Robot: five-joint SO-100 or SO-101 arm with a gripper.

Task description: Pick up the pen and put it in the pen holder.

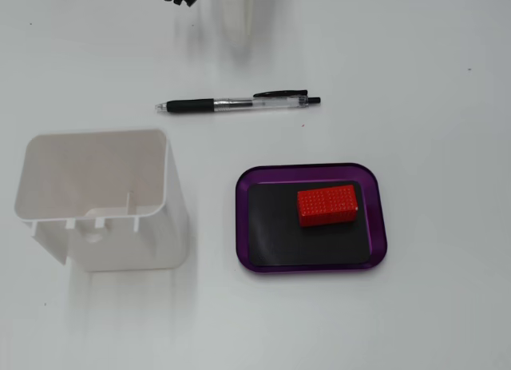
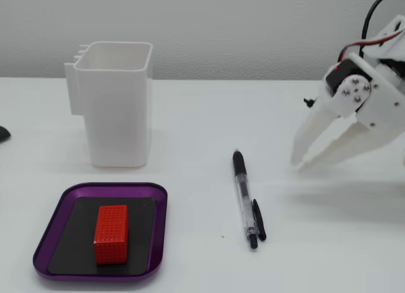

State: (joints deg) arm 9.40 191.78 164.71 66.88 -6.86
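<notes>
One fixed view looks straight down, another down at an angle; both share the table (image 1: pixel 447 82).

White table (image 1: pixel 447 82) carries pen (image 1: pixel 238 104), pen holder (image 1: pixel 104 202), seemingly metal purple-rimmed tray (image 1: pixel 380 218).

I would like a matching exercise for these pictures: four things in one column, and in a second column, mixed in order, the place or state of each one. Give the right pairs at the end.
Things:
1. pen
2. red block
3. pen holder
4. gripper

Places or states:
A. stands upright on the table, nothing visible in it
B. lies flat on the bare table
C. raised above the table, holding nothing
D. rests inside the purple-rimmed tray

Pairs: 1-B, 2-D, 3-A, 4-C
</notes>
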